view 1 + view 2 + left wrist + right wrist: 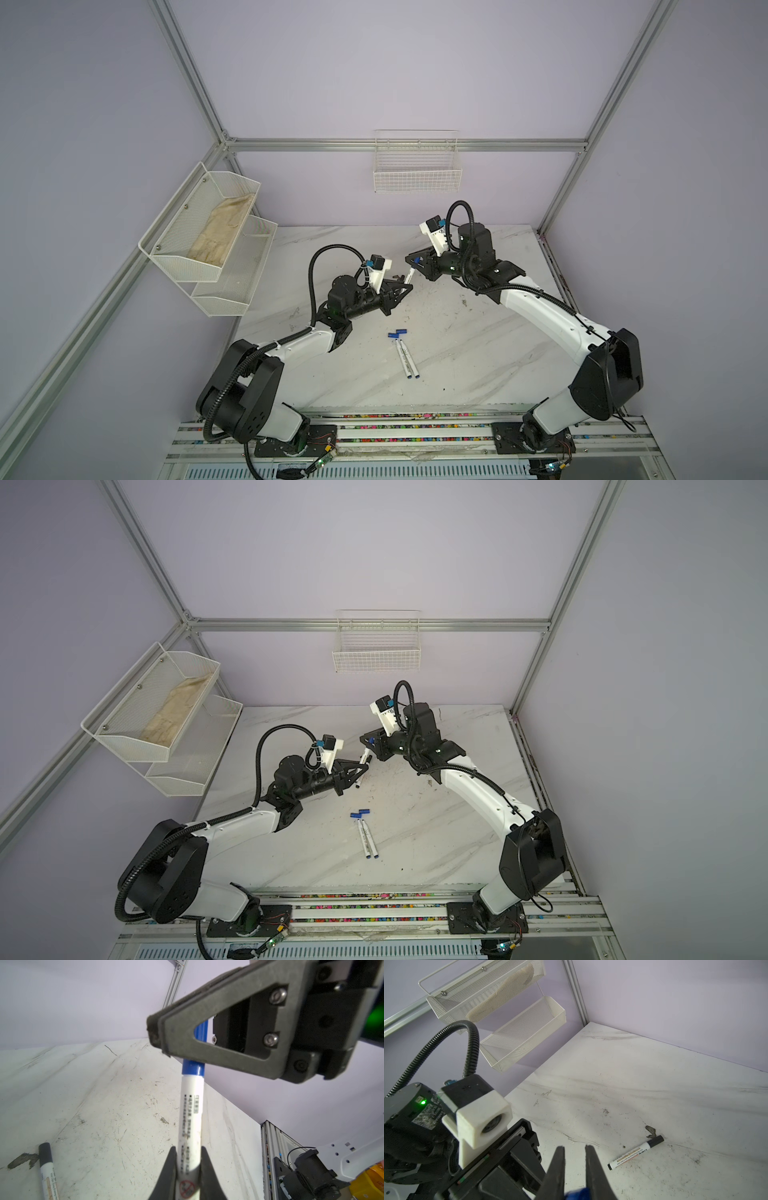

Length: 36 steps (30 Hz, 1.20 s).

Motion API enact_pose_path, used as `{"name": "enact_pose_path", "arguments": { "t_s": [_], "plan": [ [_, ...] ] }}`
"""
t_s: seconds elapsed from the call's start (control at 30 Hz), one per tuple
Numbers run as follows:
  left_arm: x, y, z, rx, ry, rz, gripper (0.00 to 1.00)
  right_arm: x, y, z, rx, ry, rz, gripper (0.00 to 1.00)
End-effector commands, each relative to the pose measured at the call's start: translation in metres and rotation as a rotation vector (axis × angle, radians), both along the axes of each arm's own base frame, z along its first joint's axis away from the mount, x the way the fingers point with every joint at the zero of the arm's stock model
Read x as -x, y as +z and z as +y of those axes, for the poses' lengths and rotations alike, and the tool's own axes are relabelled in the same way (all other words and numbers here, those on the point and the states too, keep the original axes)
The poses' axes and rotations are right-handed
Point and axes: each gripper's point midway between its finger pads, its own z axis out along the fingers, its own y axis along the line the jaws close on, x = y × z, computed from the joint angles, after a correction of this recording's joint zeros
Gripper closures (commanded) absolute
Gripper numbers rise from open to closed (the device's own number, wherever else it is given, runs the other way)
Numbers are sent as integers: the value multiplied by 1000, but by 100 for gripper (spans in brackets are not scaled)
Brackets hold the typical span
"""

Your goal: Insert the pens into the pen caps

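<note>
Above the table [457,332], we are clenching 1 pen [190,1122] in the left gripper [188,1150], the right gripper [574,1148] pinching its blue cap [193,1068] — we are fearing a tilted push jamming it or popping it free.

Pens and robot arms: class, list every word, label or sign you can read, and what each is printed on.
No text is clear enough to quote.
Held pen: dark print along the white barrel, too blurred to read.
Red circle with a slash, lower on that barrel: a prohibition sign.
Black-ended pen on the table: print too small to read.
Sticker on a black motor housing: worn, unreadable.
</note>
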Motion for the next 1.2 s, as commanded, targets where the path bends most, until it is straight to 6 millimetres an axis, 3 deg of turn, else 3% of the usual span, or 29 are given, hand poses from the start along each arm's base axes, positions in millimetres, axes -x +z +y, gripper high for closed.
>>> {"name": "enact_pose_path", "arguments": {
  "t_s": [0.0, 0.13, 0.37, 0.53, 0.57, 0.6, 0.7, 0.83, 1.0, 1.17],
  "plan": [
    [-58, 180, 76, 371, 483, -388, 100, 98, -131, 2, 319, 248, 412, 100],
    [-70, 184, 90, 373, 593, -410, 100, 98, -154, 0, 438, 216, 395, 100],
    [-72, 184, 105, 325, 685, -425, 100, 81, -119, -14, 299, 172, 378, 100],
    [-74, 186, 136, 371, 760, -443, 100, 86, -145, -25, 357, 121, 464, 100],
    [-64, 202, 149, 416, 774, -465, 100, 87, -153, -28, 375, 110, 481, 100],
    [-64, 204, 157, 437, 785, -464, 100, 89, -158, -29, 378, 101, 505, 100],
    [-62, 209, 174, 504, 784, -462, 100, 94, -159, -26, 350, 117, 537, 100],
    [-59, 213, 171, 536, 731, -463, 100, 95, -144, -21, 261, 169, 565, 100],
    [-61, 207, 148, 437, 667, -451, 100, 91, -146, -29, 322, 152, 514, 100],
    [-57, 186, 117, 285, 626, -431, 100, 83, -123, -24, 263, 137, 459, 100]
  ]
}}
